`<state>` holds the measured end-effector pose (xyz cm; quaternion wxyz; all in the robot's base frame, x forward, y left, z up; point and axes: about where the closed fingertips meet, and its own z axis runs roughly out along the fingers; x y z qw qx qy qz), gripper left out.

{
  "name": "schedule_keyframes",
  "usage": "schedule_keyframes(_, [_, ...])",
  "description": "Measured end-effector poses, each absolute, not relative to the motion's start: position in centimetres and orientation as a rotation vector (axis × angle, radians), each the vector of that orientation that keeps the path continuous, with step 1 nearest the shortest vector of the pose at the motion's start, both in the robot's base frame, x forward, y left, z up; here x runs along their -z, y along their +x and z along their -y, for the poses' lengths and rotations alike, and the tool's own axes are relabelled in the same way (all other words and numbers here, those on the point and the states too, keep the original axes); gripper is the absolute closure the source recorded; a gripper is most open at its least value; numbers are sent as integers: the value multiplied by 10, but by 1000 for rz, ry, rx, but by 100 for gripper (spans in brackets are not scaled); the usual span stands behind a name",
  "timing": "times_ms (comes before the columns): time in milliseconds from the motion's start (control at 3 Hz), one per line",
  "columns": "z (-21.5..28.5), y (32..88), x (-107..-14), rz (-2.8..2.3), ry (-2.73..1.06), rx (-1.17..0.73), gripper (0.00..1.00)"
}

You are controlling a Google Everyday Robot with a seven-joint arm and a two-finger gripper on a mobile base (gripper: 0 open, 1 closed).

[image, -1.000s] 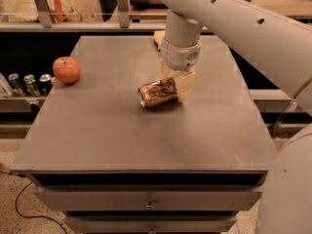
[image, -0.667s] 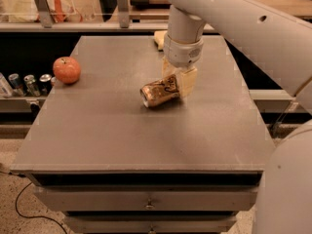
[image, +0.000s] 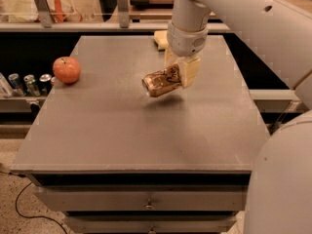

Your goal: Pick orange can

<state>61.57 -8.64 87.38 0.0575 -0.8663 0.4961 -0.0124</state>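
The orange can (image: 160, 83) is shiny copper-orange with dark label markings. It hangs on its side above the middle of the grey table (image: 122, 130), its silver end pointing left, with a faint shadow under it. My gripper (image: 179, 72) comes down from the white arm above and is shut on the can's right half, one cream finger (image: 190, 72) in front of it.
A red-orange apple (image: 66, 69) sits at the table's left edge. Several small silver-topped cans (image: 29, 83) stand on a lower shelf to the left. A pale yellow object (image: 160, 39) lies at the table's far edge behind the arm. Drawers are below the front edge.
The gripper has risen with the orange can in it. The can has left the tabletop and now hangs above it.
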Motion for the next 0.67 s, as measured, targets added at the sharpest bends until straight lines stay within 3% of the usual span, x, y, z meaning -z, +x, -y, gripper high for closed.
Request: schedule_keyframes(667, [89,631,-910,-1486,-2553,57,100])
